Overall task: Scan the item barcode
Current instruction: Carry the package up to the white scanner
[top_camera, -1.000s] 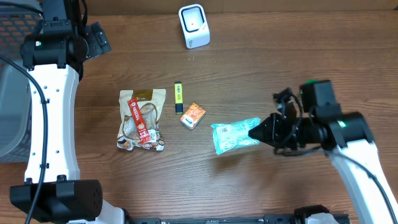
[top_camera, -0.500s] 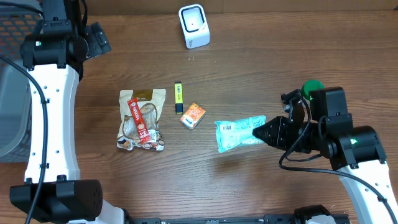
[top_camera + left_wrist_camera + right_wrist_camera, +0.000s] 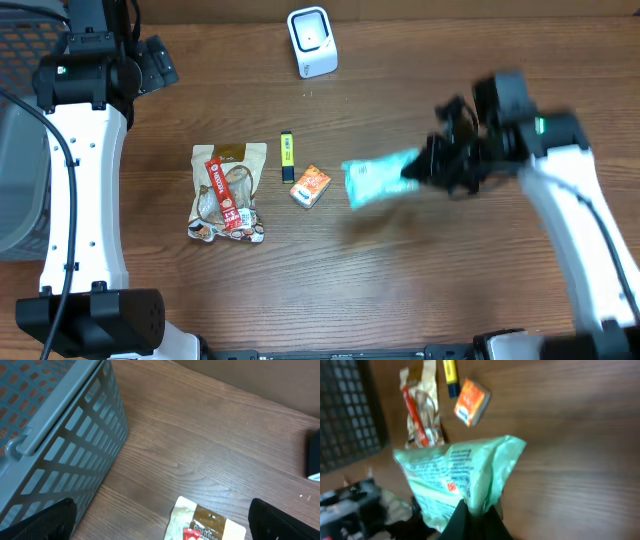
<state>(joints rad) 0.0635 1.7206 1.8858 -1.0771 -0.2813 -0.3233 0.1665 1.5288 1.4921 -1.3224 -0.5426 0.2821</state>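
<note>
From above, my right gripper [image 3: 415, 170] is pinched shut on one end of the pale green packet [image 3: 372, 180], which sticks out toward the orange box [image 3: 310, 185] and casts a shadow on the wooden table [image 3: 420, 290]; this part of the picture is blurred. The white scanner [image 3: 312, 42] stands well apart at the far edge. A yellow marker [image 3: 287, 155] lies just beside the box, and a clear snack bag [image 3: 228, 192] lies farther left. My left gripper [image 3: 152, 62] is up by the grey basket [image 3: 18, 150]. At my left wrist, the jaws stand wide with nothing between them, over the table between the basket and the snack bag's top edge. At my right wrist, my fingers [image 3: 462, 520] clamp a crumpled corner of the packet, printed side facing the camera, with the box, marker and snack bag beyond it.
</note>
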